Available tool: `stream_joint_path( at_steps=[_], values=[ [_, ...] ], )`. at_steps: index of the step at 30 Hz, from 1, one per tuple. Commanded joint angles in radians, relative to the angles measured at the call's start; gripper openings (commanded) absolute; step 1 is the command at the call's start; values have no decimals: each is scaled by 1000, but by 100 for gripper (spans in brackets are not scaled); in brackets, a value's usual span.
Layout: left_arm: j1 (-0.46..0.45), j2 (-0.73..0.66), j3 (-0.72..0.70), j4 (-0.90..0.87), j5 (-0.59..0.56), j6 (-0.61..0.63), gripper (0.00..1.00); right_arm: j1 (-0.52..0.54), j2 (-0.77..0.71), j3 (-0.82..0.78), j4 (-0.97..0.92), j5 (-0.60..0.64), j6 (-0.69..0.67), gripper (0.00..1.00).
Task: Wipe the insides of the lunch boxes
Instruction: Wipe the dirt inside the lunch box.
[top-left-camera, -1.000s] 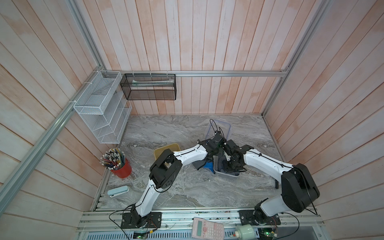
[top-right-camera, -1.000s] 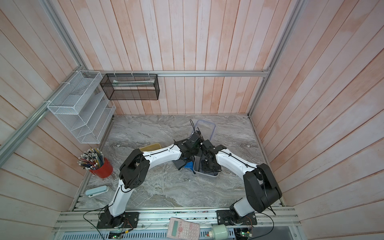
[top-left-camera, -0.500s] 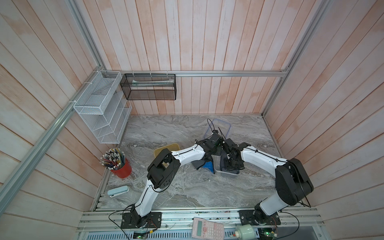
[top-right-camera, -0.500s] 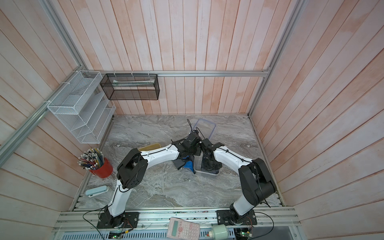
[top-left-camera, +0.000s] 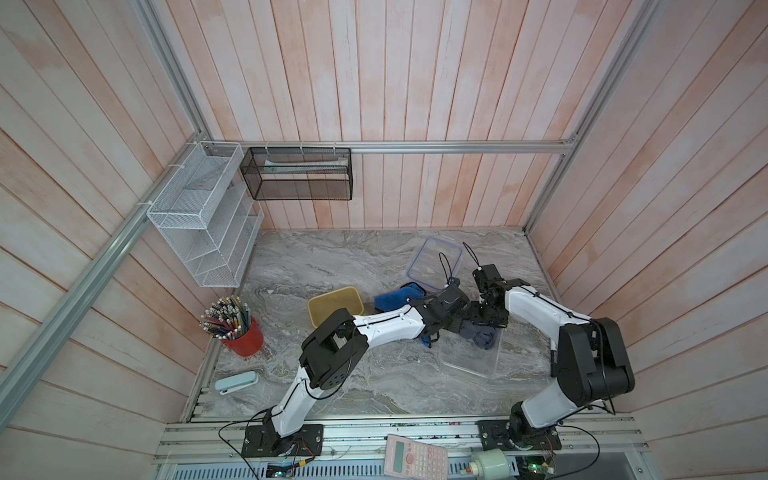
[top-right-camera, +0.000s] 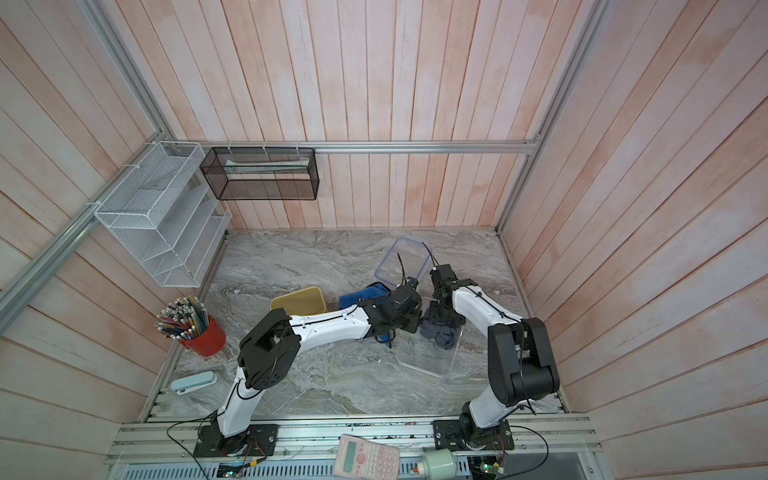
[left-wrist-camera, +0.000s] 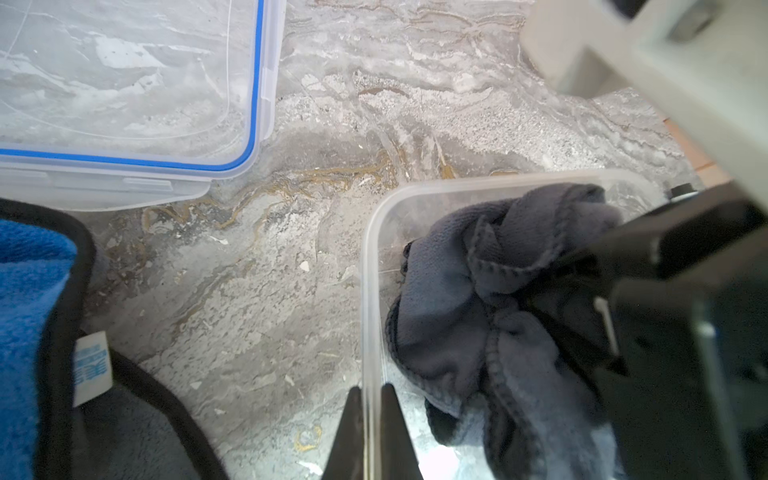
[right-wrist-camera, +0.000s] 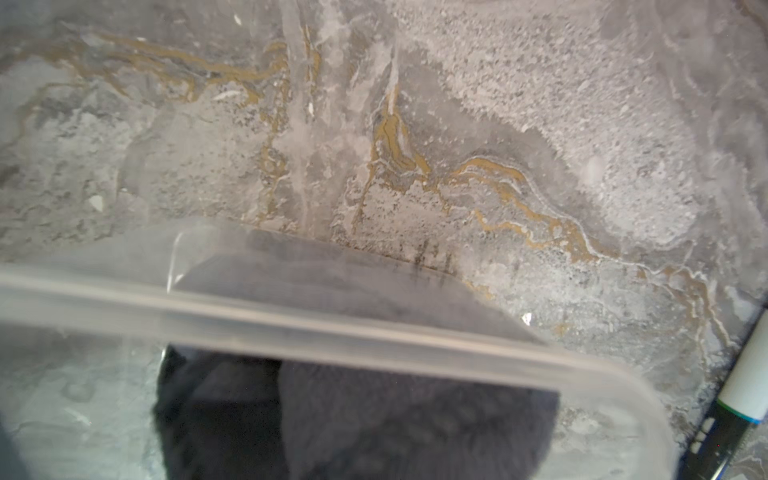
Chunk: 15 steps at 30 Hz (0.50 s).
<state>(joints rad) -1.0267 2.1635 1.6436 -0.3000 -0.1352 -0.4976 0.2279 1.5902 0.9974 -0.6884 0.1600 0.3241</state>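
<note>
The larger clear lunch box (top-left-camera: 469, 357) (top-right-camera: 428, 357) lies on the marble top right of centre. My left gripper (left-wrist-camera: 371, 390) is shut on its thin side wall (left-wrist-camera: 368, 291), one finger inside and one outside. A crumpled grey cloth (top-left-camera: 484, 336) (left-wrist-camera: 469, 291) (right-wrist-camera: 374, 415) lies at the box's far end. My right gripper (top-left-camera: 486, 320) (top-right-camera: 442, 320) reaches down into it and is shut on the cloth, which hides its fingertips. The small yellow lunch box (top-left-camera: 334, 305) (top-right-camera: 299, 301) stands open to the left, behind the left arm.
The blue-rimmed clear lid (top-left-camera: 434, 264) (left-wrist-camera: 124, 83) lies behind the arms, with a blue cloth (top-left-camera: 395, 299) (left-wrist-camera: 25, 311) beside it. A red cup of pencils (top-left-camera: 243, 336) and a pale blue case (top-left-camera: 236, 381) sit at the left. A white wire rack (top-left-camera: 199, 220) hangs on the left wall.
My right gripper has slid the grey cloth inside the clear box, first towards the left arm, then back to the right. The left gripper has kept its hold on the wall.
</note>
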Motion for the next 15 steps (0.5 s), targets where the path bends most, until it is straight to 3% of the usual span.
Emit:
stream_joint_path(
  at_steps=[1, 10, 15],
  values=[
    [-3, 8, 5, -66, -3, 19, 0, -25, -13, -22, 84, 68, -17, 0],
    [-3, -4, 4, -14, 55, 35, 0, -75, -150, -165, 295, -78, 52, 0],
    [-3, 2, 6, -1, 84, 16, 0, -73, -180, -220, 460, -247, 112, 0]
  ],
)
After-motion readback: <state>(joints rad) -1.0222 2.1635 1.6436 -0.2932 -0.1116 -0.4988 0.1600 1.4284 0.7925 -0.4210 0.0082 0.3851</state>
